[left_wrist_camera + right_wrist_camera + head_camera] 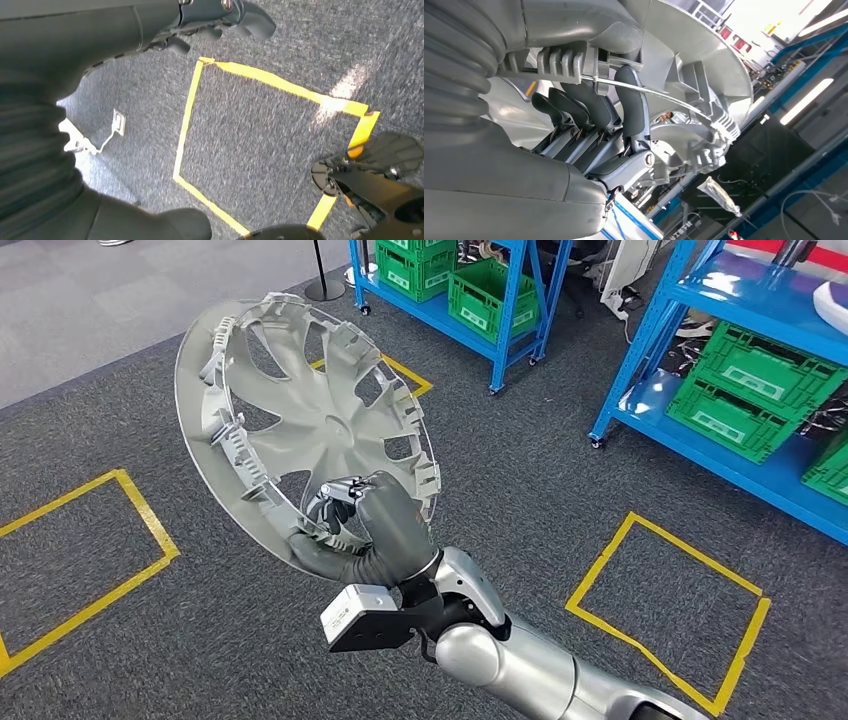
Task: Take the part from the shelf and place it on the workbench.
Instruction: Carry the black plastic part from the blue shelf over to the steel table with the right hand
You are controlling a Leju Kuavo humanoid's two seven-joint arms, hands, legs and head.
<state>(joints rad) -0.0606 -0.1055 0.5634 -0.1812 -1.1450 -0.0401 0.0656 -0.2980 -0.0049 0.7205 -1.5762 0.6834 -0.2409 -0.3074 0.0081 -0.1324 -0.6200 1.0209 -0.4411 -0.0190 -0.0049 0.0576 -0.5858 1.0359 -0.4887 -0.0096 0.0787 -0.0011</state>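
Note:
A large silver wheel cover (305,420) with spokes and rim clips is held up over the grey carpet, tilted with its inner side toward me. My right hand (375,525) grips its lower rim, fingers hooked over the rim clips. Up close, that hand (589,115) shows dark fingers wrapped over the ribbed rim of the wheel cover (704,70). My left hand (210,22) hangs over the floor with its fingers held open and nothing in them.
Blue shelves (480,335) holding green crates (490,295) stand at the back centre, and another blue shelf (700,430) with green crates (750,380) on the right. Yellow tape squares (670,610) mark the carpet. A black pole base (325,285) stands behind.

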